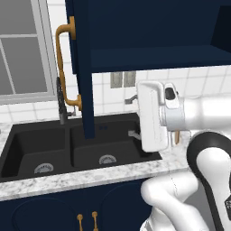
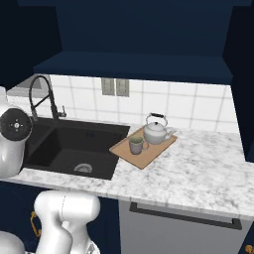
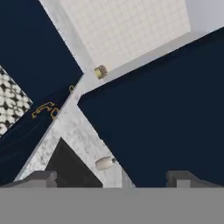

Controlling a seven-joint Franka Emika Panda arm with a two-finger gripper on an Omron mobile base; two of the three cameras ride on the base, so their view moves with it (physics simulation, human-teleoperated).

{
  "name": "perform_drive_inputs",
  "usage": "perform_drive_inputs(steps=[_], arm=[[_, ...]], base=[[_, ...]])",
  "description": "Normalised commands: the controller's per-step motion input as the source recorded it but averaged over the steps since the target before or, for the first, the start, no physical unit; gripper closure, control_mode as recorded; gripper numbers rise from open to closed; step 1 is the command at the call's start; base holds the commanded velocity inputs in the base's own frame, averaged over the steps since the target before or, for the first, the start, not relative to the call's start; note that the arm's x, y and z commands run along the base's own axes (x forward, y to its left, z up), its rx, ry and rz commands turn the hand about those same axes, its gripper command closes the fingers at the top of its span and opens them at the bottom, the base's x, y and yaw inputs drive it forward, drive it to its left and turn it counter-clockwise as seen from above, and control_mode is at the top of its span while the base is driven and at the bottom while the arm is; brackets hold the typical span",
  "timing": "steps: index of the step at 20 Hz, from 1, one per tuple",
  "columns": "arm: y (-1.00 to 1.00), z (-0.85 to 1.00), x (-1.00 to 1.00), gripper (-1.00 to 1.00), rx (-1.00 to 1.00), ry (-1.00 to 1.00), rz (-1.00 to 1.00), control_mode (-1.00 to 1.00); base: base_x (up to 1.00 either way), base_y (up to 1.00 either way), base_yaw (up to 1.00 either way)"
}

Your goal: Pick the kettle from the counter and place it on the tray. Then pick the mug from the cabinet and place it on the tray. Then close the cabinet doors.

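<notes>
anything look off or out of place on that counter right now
Nothing spilled, but the tray sits askew. The kettle and mug both stand upright on the tray, beside the sink. Another loose end: both cabinet doors hang open, the left one over the sink, its brass handle facing out.

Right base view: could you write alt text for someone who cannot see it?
A silver kettle and a small mug stand together on a wooden tray on a marble counter, right of a black sink. Above hangs an open navy cabinet, its shelf bare. The white robot arm rises at lower left.
</notes>
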Motion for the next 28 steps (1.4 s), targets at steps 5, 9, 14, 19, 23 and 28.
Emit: perform_drive_inputs(steps=[5,9,14,19,23,28], arm=[[0.3,0.45,-0.45,-1.0,0.0,-0.22,0.07,-1.0],[0.56,0.31,-0.45,-1.0,-0.05,-0.28,0.04,-1.0],[0.5,0.31,-0.46,-1.0,-0.09,-0.21,0.0,-1.0],[0.59,0.12,-0.33,-1.0,-0.12,-0.06,-0.01,-1.0],[0.66,0.04,-0.02,-1.0,-0.07,0.01,-0.11,-1.0],[0.5,0.07,0.31,-1.0,-0.03,0.04,-0.22,-1.0]], base=[[0.0,0.0,0.0],[0.0,0.0,0.0],[0.0,0.0,0.0],[0.0,0.0,0.0],[0.0,0.0,0.0],[0.0,0.0,0.0]])
